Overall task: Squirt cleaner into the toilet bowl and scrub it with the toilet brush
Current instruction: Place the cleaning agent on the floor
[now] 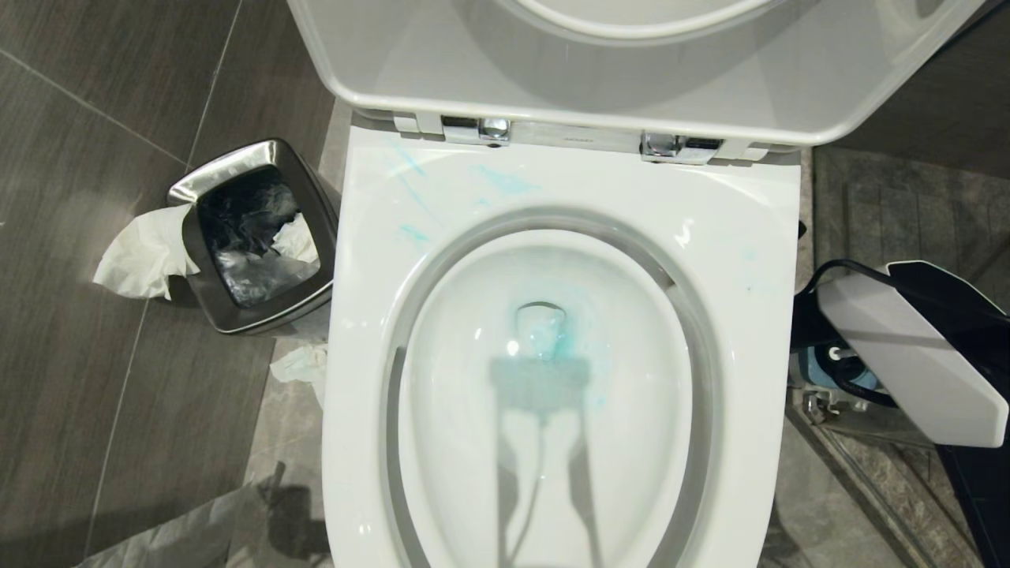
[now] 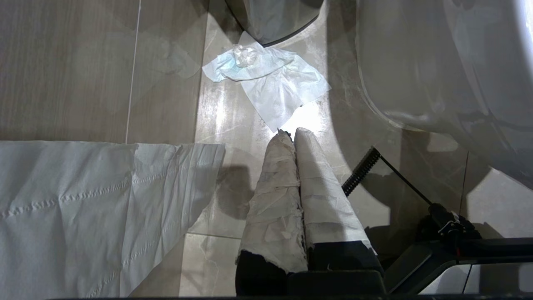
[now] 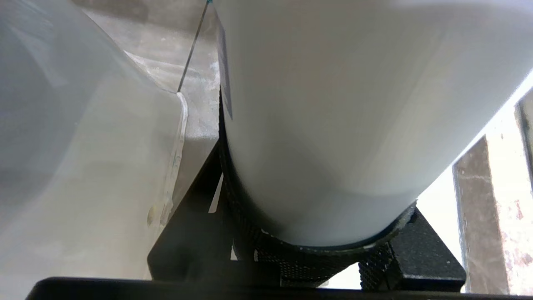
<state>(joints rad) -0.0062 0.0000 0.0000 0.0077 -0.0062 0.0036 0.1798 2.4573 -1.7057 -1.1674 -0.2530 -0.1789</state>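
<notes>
The toilet bowl (image 1: 552, 394) fills the head view, white, with seat and lid (image 1: 631, 71) raised. Pale blue cleaner (image 1: 505, 181) is smeared on the back rim and tints the water (image 1: 552, 339). My right arm (image 1: 907, 347) reaches down beside the bowl's right side. In the right wrist view my right gripper (image 3: 316, 175) is shut on a big white round container (image 3: 354, 104), close to the bowl's outer wall (image 3: 62, 146). A blue patch (image 1: 856, 379) shows under that arm; the toilet brush is hidden. My left gripper (image 2: 291, 132) hangs shut and empty over the floor, its fingers (image 2: 275, 191) wrapped in white.
A steel waste bin (image 1: 252, 237) with a black liner stands left of the toilet, tissue (image 1: 142, 252) draped beside it. Crumpled tissue (image 2: 270, 83) and a long paper sheet (image 2: 83, 200) lie on the tiles. The toilet's base (image 2: 437, 62) is close to the left gripper.
</notes>
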